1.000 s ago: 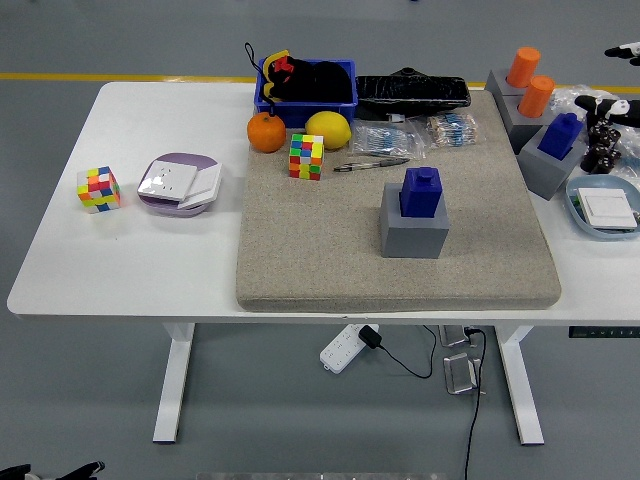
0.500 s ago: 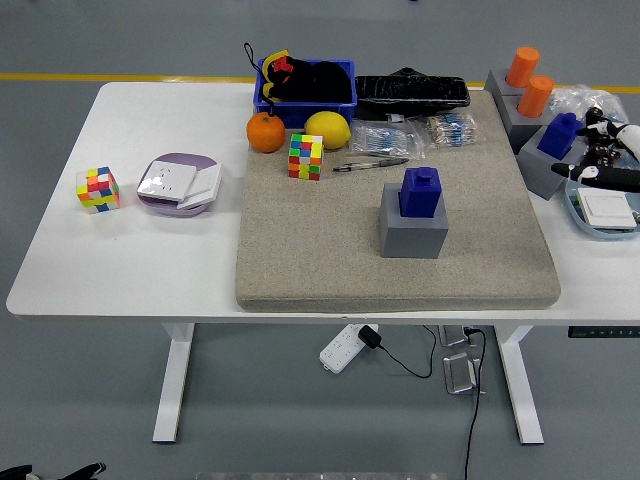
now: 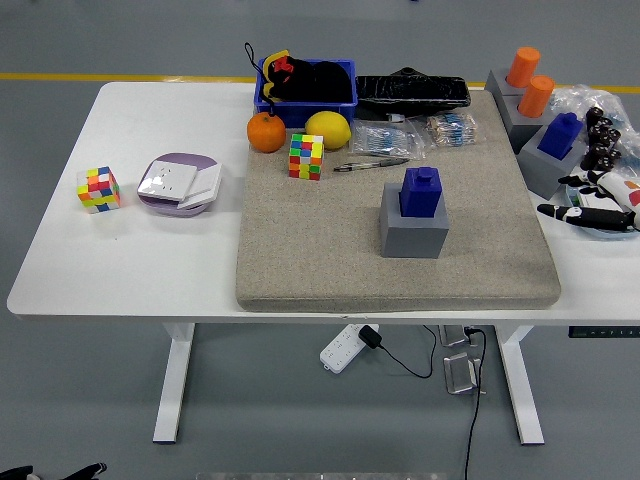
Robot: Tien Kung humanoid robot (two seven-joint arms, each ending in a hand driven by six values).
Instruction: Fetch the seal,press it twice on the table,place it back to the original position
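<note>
White table [image 3: 150, 260] — blue seal [image 3: 421, 191] on grey block [image 3: 412, 233]; right hand [image 3: 598, 205] apart.

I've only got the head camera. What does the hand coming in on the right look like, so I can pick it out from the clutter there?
The right hand shows only partly at the picture's edge: slim black fingers with white segments and small red marks on a white part. No cables or sleeve are visible. The left hand is barely in view, at the bottom left edge.

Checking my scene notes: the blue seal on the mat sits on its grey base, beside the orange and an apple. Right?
Not quite: in the head view, the fruit beside the orange is a lemon. The blue seal does sit on its grey base.
</note>
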